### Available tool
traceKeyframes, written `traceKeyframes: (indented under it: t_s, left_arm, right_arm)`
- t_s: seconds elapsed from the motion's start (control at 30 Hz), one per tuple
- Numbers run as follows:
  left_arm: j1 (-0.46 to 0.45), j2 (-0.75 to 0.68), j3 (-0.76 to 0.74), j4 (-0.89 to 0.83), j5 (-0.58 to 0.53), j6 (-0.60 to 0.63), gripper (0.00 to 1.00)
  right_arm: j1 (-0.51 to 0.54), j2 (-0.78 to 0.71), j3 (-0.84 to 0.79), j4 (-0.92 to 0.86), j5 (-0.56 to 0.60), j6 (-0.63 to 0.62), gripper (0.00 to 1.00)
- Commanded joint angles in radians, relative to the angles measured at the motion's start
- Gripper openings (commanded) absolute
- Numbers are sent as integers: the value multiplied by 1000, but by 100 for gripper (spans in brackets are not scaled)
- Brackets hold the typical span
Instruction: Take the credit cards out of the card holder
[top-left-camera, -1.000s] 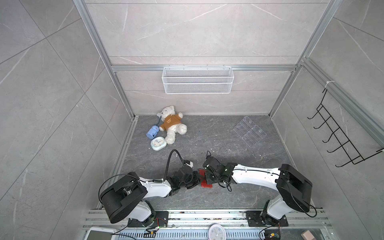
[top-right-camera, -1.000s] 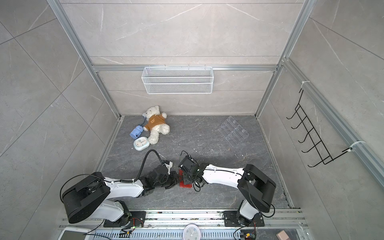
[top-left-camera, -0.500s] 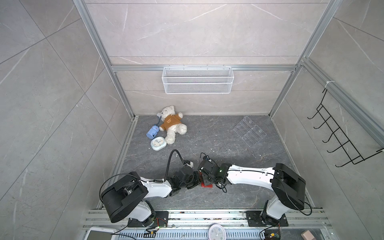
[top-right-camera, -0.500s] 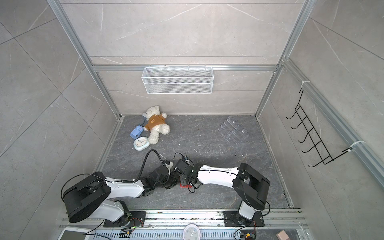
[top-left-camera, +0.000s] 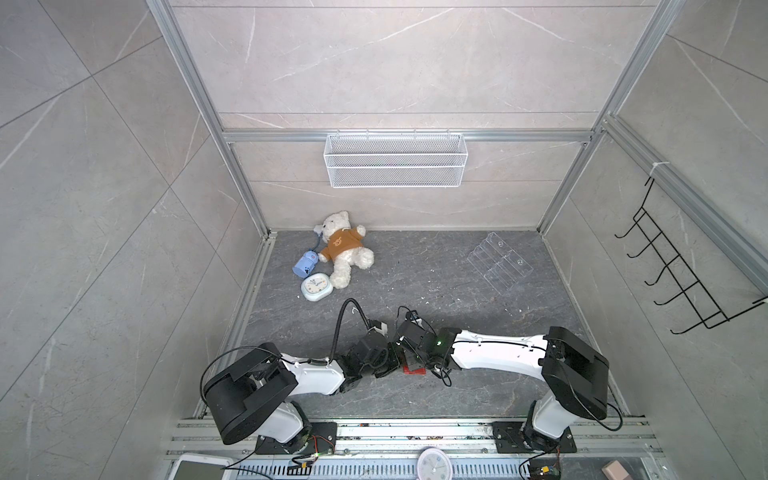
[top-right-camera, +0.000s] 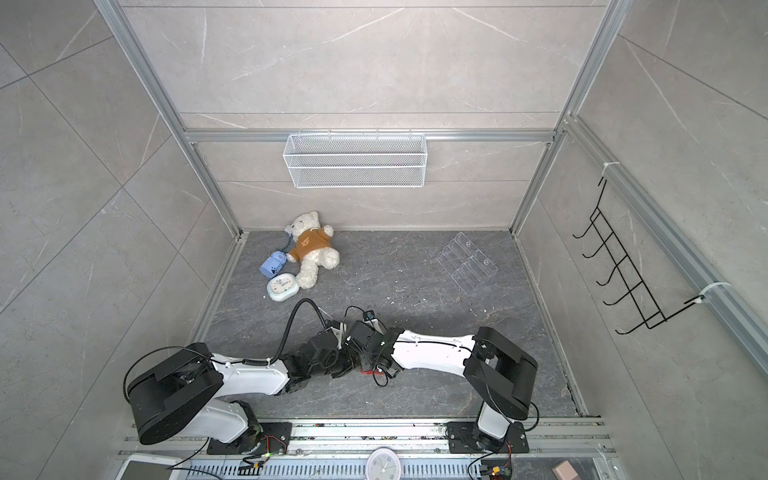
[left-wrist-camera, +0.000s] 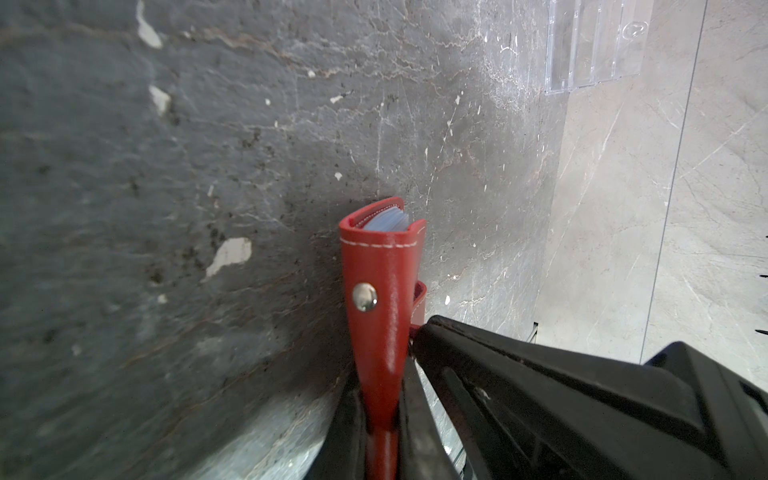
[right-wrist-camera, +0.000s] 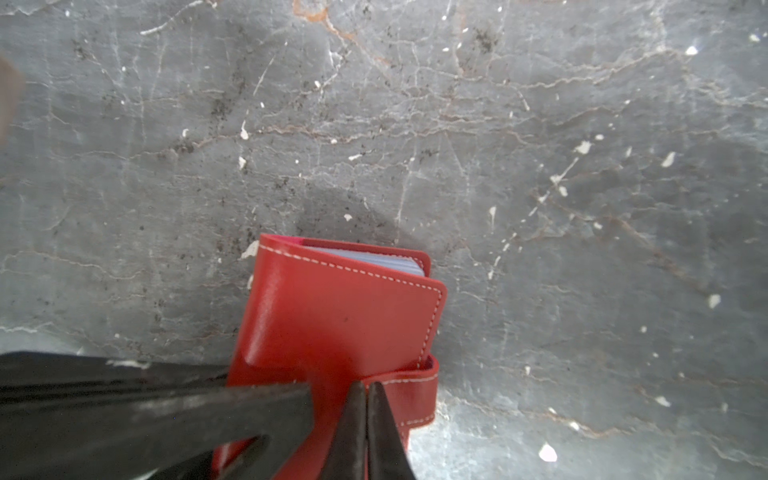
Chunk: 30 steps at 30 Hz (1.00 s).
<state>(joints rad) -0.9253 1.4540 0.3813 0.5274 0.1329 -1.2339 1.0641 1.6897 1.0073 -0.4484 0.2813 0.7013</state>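
Observation:
The red card holder (right-wrist-camera: 340, 316) stands on edge on the dark floor, closed, with pale blue sleeves (left-wrist-camera: 386, 220) showing at its open end. No credit cards show; they are hidden inside. My left gripper (left-wrist-camera: 382, 419) is shut on the holder's spine side, near the silver snap stud (left-wrist-camera: 365, 296). My right gripper (right-wrist-camera: 366, 386) is shut, its tips pinched on the free end of the snap tab (right-wrist-camera: 411, 395). In both top views the two grippers meet over the card holder (top-left-camera: 415, 369) at the front middle, and only a red sliver of the card holder (top-right-camera: 366, 372) shows.
A clear acrylic rack (top-left-camera: 498, 264) lies at the back right. A teddy bear (top-left-camera: 343, 249), a blue toy (top-left-camera: 305, 266) and a small clock (top-left-camera: 316, 287) sit at the back left. A wire basket (top-left-camera: 395, 160) hangs on the back wall, a hook rack (top-left-camera: 681, 274) on the right wall.
My right gripper has moved left onto the card holder and closed its jaws at the snap tab. The left gripper has kept its hold without moving.

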Motion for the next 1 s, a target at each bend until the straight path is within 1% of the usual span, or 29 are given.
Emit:
traceKeyframes:
  t_s: [0.0, 0.4, 0.7, 0.97]
  left_arm:
    - [-9, 13, -1, -67, -12, 19, 0]
    - [-9, 13, -7, -85, -20, 29, 0]
    - [-10, 13, -27, -94, -29, 41, 0]
    - [-10, 3, -19, -140, -37, 63, 0]
  right_arm:
    - [-7, 7, -19, -81, 69, 9, 4]
    - [-14, -73, -103, -23, 68, 66, 0]
    - [-52, -138, -204, 64, 35, 96, 0]
    - [-96, -194, -260, 83, 26, 98, 0]
